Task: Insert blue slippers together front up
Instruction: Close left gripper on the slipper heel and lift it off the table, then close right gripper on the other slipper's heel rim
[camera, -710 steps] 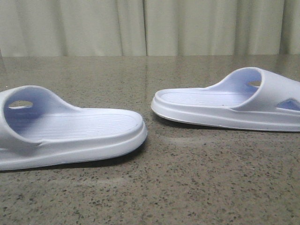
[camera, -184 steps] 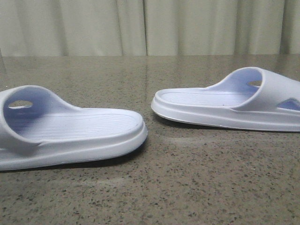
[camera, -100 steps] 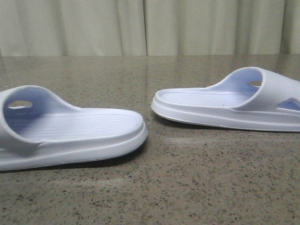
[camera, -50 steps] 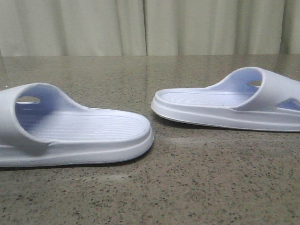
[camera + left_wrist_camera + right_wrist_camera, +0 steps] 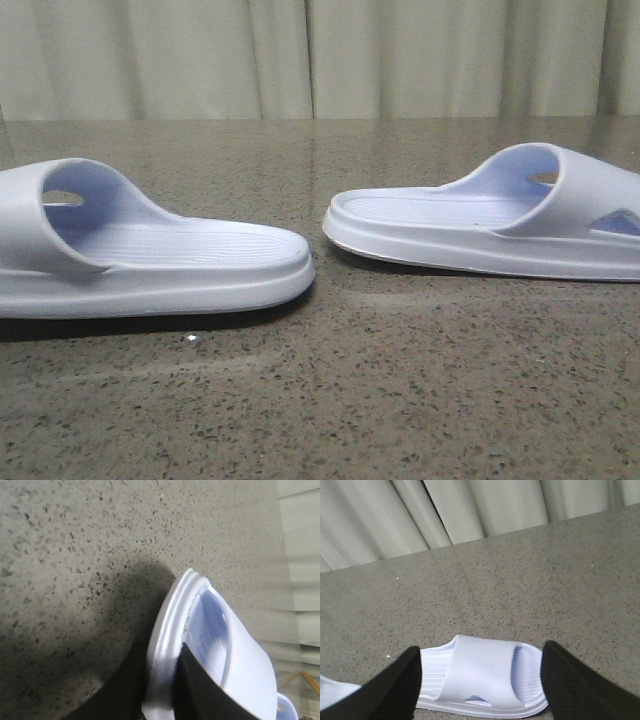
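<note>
Front view: two pale blue-white foam slide slippers on a speckled grey-brown stone table (image 5: 400, 390), cream curtains (image 5: 320, 55) behind. The left slipper (image 5: 150, 265) sits low at the left, strap at the frame edge, its rounded end pointing toward the right slipper (image 5: 490, 225). The right slipper lies flat, a little farther back, strap at the right with a triangular side hole showing. The two rounded ends are near each other but apart, bare table between them. A dark shadow runs under the left slipper's sole; whether it rests on the table I cannot tell. No arm shows here.

Left wrist view: the left gripper (image 5: 162, 700) is clamped on the left slipper (image 5: 200, 645), one dark finger (image 5: 125, 690) outside the thick sole rim and the other on the footbed side, pinching the edge. A shadow falls on the table beside it.

Right wrist view: the right gripper (image 5: 480, 680) is spread wide, its dark fingers (image 5: 390, 687) straddling the right slipper (image 5: 480, 677) with nothing held. That slipper lies flat on the table, the curtains beyond.
</note>
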Robot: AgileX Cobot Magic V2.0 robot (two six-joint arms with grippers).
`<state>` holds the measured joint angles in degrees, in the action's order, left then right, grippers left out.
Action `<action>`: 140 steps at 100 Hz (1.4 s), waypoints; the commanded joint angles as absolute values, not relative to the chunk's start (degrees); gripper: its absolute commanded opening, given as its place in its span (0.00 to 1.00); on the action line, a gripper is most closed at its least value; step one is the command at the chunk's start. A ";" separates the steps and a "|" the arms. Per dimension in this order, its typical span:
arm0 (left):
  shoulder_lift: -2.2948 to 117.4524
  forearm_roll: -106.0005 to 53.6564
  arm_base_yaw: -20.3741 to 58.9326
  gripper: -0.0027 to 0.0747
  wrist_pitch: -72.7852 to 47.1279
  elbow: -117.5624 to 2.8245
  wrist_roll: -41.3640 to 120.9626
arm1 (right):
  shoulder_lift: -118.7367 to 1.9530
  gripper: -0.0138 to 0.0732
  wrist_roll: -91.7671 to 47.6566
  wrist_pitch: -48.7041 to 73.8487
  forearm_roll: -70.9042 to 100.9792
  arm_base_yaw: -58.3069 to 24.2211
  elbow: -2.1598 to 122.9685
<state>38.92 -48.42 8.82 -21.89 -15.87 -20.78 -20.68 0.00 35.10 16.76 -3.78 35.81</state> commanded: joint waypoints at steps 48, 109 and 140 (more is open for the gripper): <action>30.74 -64.48 9.02 0.06 -20.50 -17.38 -20.72 | -21.67 0.66 0.00 28.42 17.42 -3.87 37.44; 30.36 -64.60 9.02 0.06 -21.94 -17.38 -17.86 | -34.98 0.66 21.75 23.24 5.95 -3.87 31.57; 30.36 -64.72 9.02 0.06 -22.15 -17.38 -17.86 | -43.79 0.66 22.25 20.29 6.75 -3.87 31.30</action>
